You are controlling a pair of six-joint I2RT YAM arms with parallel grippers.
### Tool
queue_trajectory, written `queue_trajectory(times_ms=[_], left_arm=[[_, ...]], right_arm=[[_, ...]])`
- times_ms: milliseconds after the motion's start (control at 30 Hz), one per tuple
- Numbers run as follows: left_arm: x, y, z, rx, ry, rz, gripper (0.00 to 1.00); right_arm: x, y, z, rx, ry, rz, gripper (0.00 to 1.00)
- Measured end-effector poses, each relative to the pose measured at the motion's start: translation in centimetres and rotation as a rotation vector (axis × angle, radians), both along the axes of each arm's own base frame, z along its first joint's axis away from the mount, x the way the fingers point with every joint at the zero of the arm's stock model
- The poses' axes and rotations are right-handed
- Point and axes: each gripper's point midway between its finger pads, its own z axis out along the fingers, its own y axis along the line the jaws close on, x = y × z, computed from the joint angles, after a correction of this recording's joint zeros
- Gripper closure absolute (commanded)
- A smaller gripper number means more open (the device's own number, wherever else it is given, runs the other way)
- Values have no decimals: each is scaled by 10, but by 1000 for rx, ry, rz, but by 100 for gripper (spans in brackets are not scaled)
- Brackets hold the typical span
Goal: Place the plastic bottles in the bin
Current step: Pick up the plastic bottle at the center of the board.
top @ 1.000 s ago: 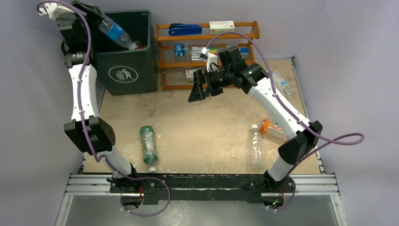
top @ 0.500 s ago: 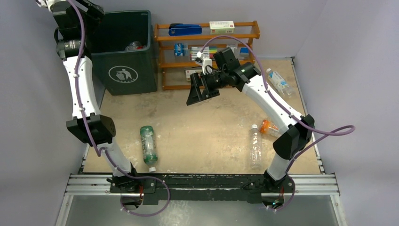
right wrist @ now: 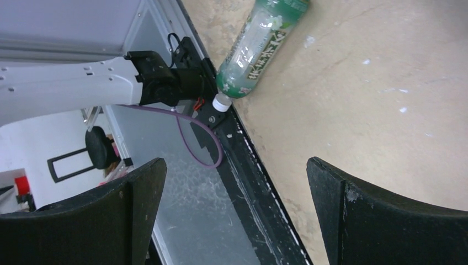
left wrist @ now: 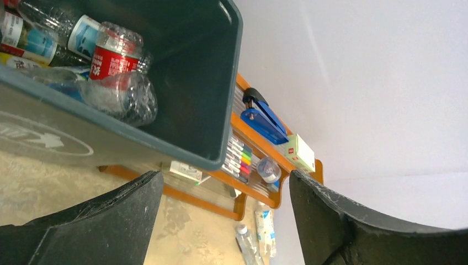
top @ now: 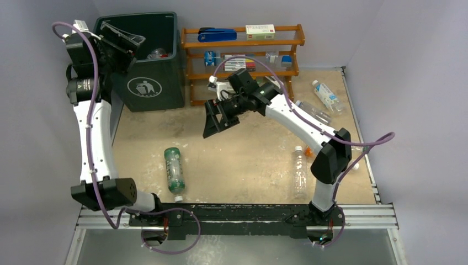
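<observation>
The dark green bin (top: 165, 66) stands at the back left and holds several bottles (left wrist: 115, 54). My left gripper (top: 124, 44) is open and empty over the bin's left rim; in its wrist view (left wrist: 226, 221) the fingers frame the rack and floor beyond. My right gripper (top: 217, 117) is open and empty above the table's middle. A green bottle (top: 174, 168) lies at the front left and shows in the right wrist view (right wrist: 256, 41). A clear bottle (top: 299, 172) lies at the front right. Two more bottles (top: 326, 96) lie at the back right.
The orange-brown wooden rack (top: 243, 41) with a blue stapler, markers and small boxes stands right of the bin. The black rail (top: 237, 212) runs along the table's near edge. An orange bottle (top: 308, 150) peeks out behind my right arm.
My left gripper let the blue-labelled bottle drop into the bin and has swung back over the rim. My right arm has moved left and toward the front.
</observation>
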Motion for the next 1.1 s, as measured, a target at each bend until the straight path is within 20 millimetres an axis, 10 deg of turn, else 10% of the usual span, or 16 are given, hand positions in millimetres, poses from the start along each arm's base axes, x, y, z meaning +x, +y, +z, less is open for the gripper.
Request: queue_trajectory(times_ms=[700, 1100], left_arm=[[-49, -20, -4, -2, 67, -69, 14], [-73, -25, -2, 19, 76, -82, 13]], right_arm=[[-34, 112, -128, -103, 241, 27, 0], [-45, 142, -149, -97, 281, 28, 0]])
